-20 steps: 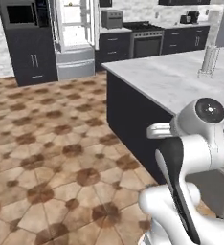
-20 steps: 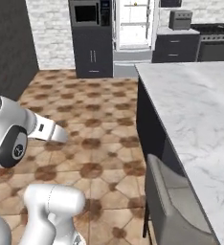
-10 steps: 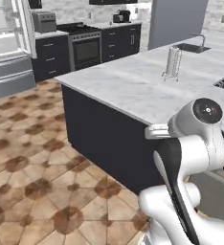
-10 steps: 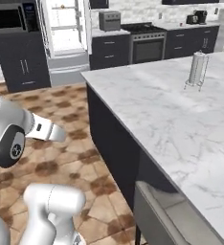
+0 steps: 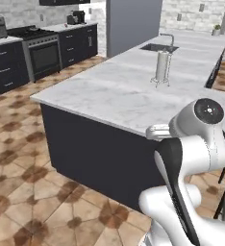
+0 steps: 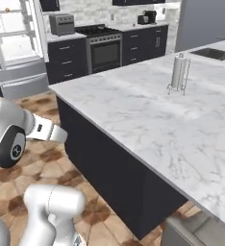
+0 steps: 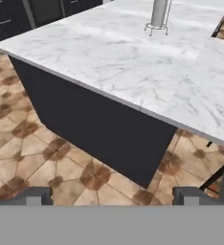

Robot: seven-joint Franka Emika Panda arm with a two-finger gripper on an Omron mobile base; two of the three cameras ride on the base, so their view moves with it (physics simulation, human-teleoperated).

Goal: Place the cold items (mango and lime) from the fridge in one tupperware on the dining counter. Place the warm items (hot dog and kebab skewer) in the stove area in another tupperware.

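Tool [image 7: 112,194]: fingertips [image 7: 35,195] set wide apart, nothing held, aimed at tiled floor [image 7: 47,158] beside dark island base.

Surface [image 6: 148,115]: white marble island top; paper-towel holder [image 6: 179,72] stood upright on it, sink [image 5: 158,47] w/ tap beyond.

Fridge [image 6: 16,45]: door open, lit shelves seen; contents too small to ID.

Stove [image 6: 102,45]: at back wall, toaster [image 6: 61,24] just beside; warm items not made out.

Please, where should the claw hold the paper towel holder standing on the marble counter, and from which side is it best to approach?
Probably around the upright roll of the paper towel holder, near mid-height, approaching horizontally across the bare counter. It stands vertical and slender on a wire base, so open fingers can straddle it.
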